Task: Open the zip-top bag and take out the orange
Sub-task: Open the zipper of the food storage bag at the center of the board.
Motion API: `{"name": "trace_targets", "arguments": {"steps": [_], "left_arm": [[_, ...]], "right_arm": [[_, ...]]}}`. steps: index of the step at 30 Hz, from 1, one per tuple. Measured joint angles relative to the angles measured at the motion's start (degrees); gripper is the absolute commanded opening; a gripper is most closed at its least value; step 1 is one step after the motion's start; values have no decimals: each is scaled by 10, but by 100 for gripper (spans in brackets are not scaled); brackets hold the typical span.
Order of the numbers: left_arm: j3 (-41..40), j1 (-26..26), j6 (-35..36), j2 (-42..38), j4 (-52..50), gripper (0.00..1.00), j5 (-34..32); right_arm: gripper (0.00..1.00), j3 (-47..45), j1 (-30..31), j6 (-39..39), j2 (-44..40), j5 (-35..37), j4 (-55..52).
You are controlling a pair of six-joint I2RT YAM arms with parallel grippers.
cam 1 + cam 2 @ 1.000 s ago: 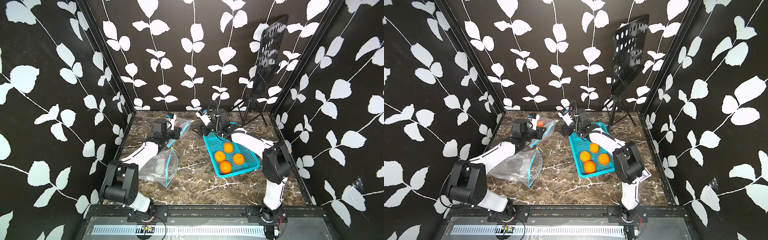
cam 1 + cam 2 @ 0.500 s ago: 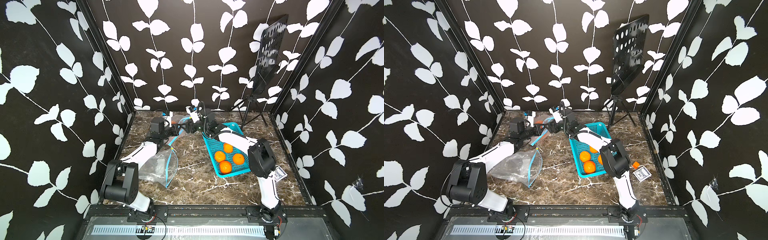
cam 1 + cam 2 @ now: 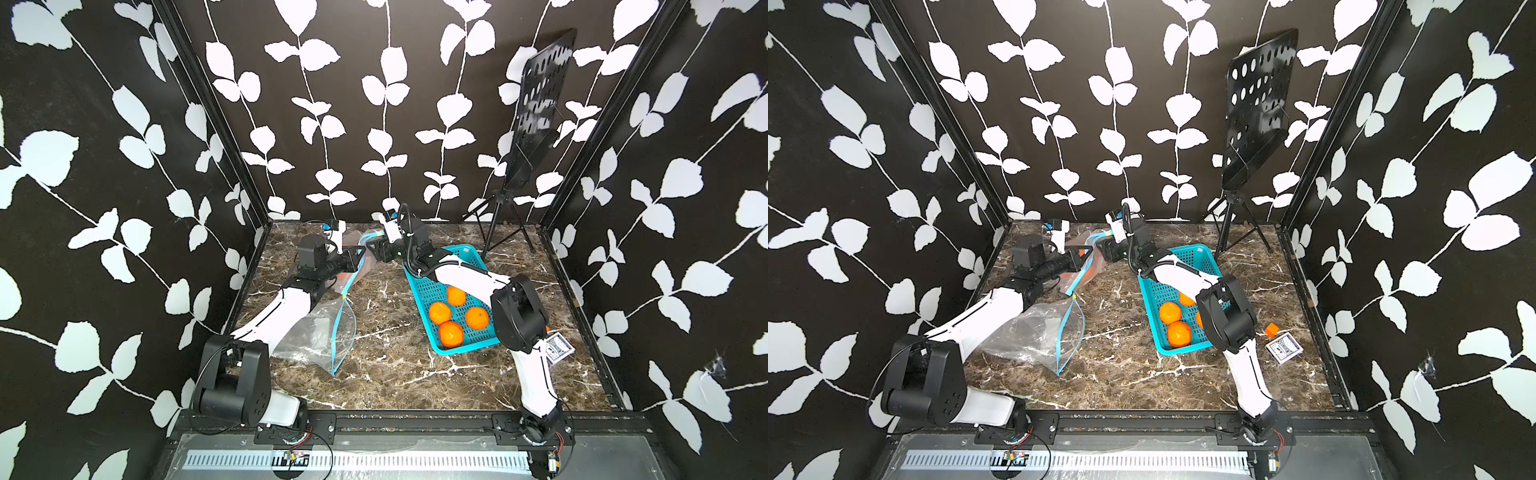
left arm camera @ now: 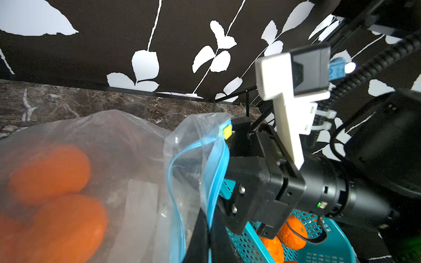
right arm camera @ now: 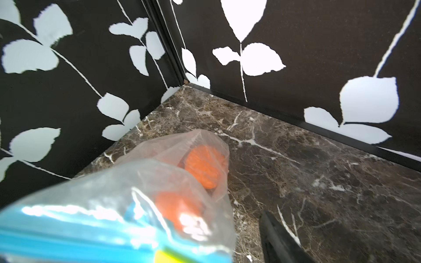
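Observation:
The clear zip-top bag (image 3: 356, 246) with a blue zip strip is held up off the marble floor at the back, between both arms. Oranges (image 4: 52, 173) show blurred through its plastic, and one orange (image 5: 205, 166) sits in its far corner. My left gripper (image 4: 210, 241) is shut on the blue zip edge. My right gripper (image 3: 375, 249) faces it at the bag's mouth, jaws apart. The strip's end with the yellow slider (image 4: 227, 132) lies between them. One dark finger (image 5: 280, 239) shows; the bag hides the other.
A teal basket (image 3: 469, 254) holding several oranges (image 3: 440, 312) lies under my right arm. A second clear zip bag (image 3: 320, 336) lies flat by my left arm. A music stand (image 3: 536, 116) stands back right. A card deck (image 3: 1284, 349) and a small orange block (image 3: 1272, 329) lie at the right.
My right arm swung left from over the basket to the bag's mouth, and its jaws narrowed. My left gripper kept its hold on the zip edge.

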Motion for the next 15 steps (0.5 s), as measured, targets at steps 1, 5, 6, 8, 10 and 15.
{"name": "trace_targets", "arguments": {"steps": [1, 5, 6, 8, 10, 15], "left_arm": [[0, 0, -2, 0, 1, 0, 0], [1, 8, -14, 0, 4, 0, -3], [2, 10, -16, 0, 3, 0, -4], [3, 12, -16, 0, 0, 0, -9], [3, 12, -17, 0, -7, 0, -13], [3, 14, -20, 2, -9, 0, -17]], "right_arm": [[64, 0, 1, -7, 0, 13, -10], [60, -23, 0, -29, -12, 81, -29], [59, -48, -2, -31, -25, 93, -26], [59, -97, -8, -39, -56, 106, -20], [59, -137, -13, -50, -90, 112, -13], [83, -214, -21, -83, -178, 71, 32]]}}
